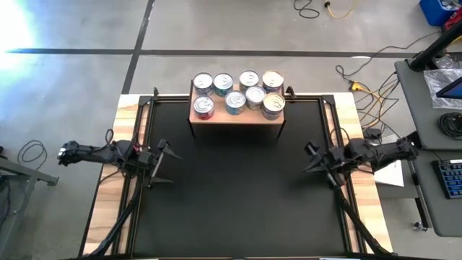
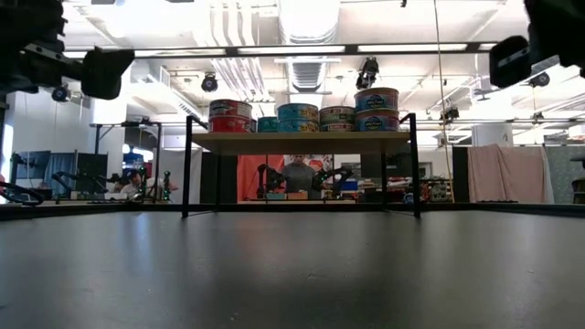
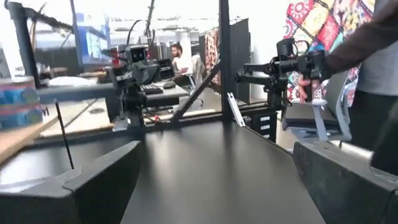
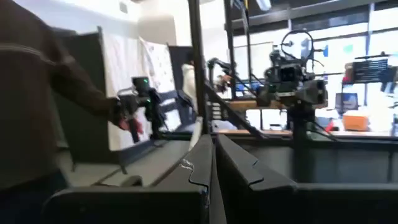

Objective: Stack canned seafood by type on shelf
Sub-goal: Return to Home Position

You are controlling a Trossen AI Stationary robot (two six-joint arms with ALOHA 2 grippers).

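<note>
- The tins [image 1: 235, 102] are short round metal cans. From above, eight shiny silver or gold tops show, crowded together in two loose rows.
- They all sit on the shelf [image 1: 220, 116], a small rectangular top of pale wood on thin black legs [image 2: 187, 164], at the far middle of the counter [image 1: 108, 198].
- In the low view, a two-high stack with red labels [image 2: 230, 116] stands at the shelf's left end. Teal-labelled tins [image 2: 297, 117] are in the middle, and a taller blue-labelled stack [image 2: 376, 107] stands toward the right.
- A matte black mat [image 1: 238, 202] with pale wood strips along both sides covers the counter.
- The left end effector [image 1: 166, 163] hovers over the mat's left side, well apart from the shelf. It is released, with its dark angular fingers [image 3: 93, 180] spread wide.
- The right end effector [image 1: 310, 159] hovers over the mat's right side. It is clenched on nothing, its fingers [image 4: 193, 168] pressed together.
</note>
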